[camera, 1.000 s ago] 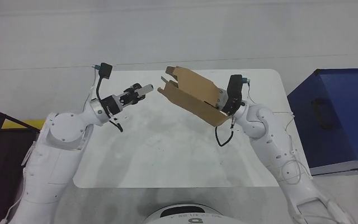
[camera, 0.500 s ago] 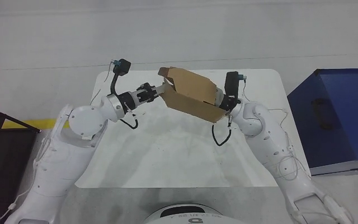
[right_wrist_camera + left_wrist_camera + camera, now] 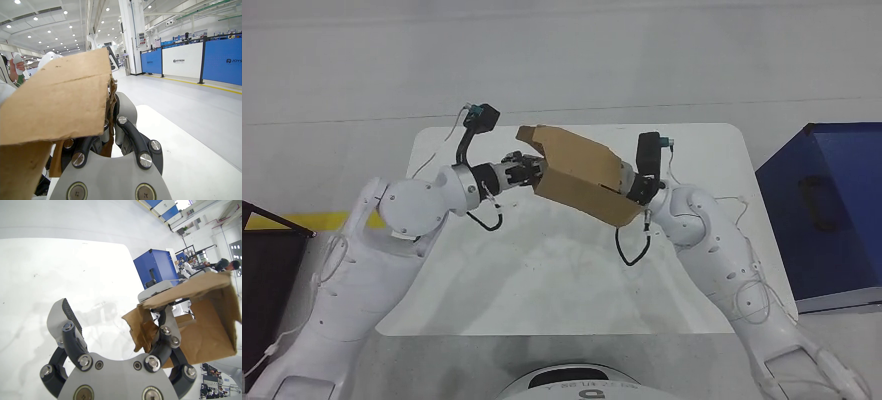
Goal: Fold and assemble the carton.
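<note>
Over the far half of the white round-cornered table [image 3: 542, 270], the left gripper [image 3: 530, 170] sat at the left end of the brown cardboard carton [image 3: 577, 172]. Its jaws were spread wide and clamped on nothing. One finger [image 3: 170, 325] lay tucked under the carton's top panel against a torn end flap, while the other, ribbed one stood free over the table. The carton, partly opened into a tube with its end flaps loose, hung slanted between the two arms, its left end farther from the robot than its right. At that right end the right gripper [image 3: 633, 188] was closed tight on an edge of the carton's wall. Well to the right, off the table, stood a blue metal cabinet [image 3: 832, 215].
</note>
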You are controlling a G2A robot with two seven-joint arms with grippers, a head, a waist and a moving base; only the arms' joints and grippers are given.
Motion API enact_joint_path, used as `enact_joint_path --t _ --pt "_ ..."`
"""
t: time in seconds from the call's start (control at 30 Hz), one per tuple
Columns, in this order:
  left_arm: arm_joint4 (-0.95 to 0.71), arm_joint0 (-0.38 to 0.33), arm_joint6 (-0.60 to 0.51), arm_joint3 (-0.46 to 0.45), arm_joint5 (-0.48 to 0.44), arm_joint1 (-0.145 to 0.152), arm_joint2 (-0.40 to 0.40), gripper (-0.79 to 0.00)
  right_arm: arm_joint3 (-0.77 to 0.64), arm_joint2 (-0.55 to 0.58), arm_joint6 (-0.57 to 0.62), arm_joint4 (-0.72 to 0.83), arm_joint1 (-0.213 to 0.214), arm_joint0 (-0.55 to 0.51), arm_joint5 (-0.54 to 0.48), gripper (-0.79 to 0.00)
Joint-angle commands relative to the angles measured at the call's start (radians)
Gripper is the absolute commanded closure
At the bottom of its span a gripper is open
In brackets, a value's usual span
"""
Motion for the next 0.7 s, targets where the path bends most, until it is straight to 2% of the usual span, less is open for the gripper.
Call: enact_joint_path --t 0.0,0.2,0.37,0.47,0.57,0.67 --pt "-0.012 -0.001 0.001 0.004 -0.002 0.0 -0.009 -0.785 0.001 -0.001 0.002 -0.001 0.0 -0.002 0.001 0.0" --pt "-0.05 0.056 -0.022 0.016 -0.01 0.013 -0.092 -0.785 0.0 0.017 0.002 -0.009 0.002 -0.016 0.003 0.0" --pt "-0.088 0.169 -0.028 -0.001 -0.042 0.032 -0.23 -0.785 -0.009 0.041 -0.002 -0.014 0.008 -0.043 0.006 0.0" --pt "-0.093 0.234 -0.041 -0.028 -0.07 0.041 -0.286 -0.785 -0.009 0.041 -0.002 -0.014 0.008 -0.043 0.006 0.0" --pt "-0.088 0.273 -0.06 -0.062 -0.112 0.045 -0.299 -0.785 -0.009 0.041 -0.002 -0.014 0.008 -0.043 0.006 0.0" --pt "-0.048 0.277 -0.077 -0.091 -0.133 0.047 -0.273 -0.785 -0.009 0.041 -0.002 -0.014 0.008 -0.043 0.006 0.0"
